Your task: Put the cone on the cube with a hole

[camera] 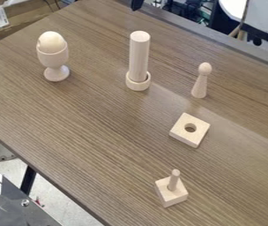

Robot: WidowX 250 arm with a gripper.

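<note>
Inspected the tabletop [101, 128] from above, at a slant. Found the cone [200, 84] standing upright directly on the wood, towards the upper-right edge, narrow end up and capped with a round knob. Found the cube with a hole [180, 132], a flat, square block, lying flat just below the cone, apart from it, further in from the same edge. Noted its round hole [190, 127] facing up, near the middle of the top face. Recorded the cone as off the block.

Located a black end of what looks like the gripper [137, 4] at the top of the view, by the upper-right edge, near the top corner of the tabletop and well apart from the cone. Cannot tell the setting of its jaws, wide or narrow.

Logged near the upper-left edge: an egg-shaped piece [51, 41] seated in a footed cup [53, 58]. Logged between cup and cone: a tall cylinder [139, 55] standing in a low round base [139, 84]. Logged towards the lower-left edge, below the holed block: a small square block [173, 197] with a slim peg [173, 180] rising from its top.
</note>
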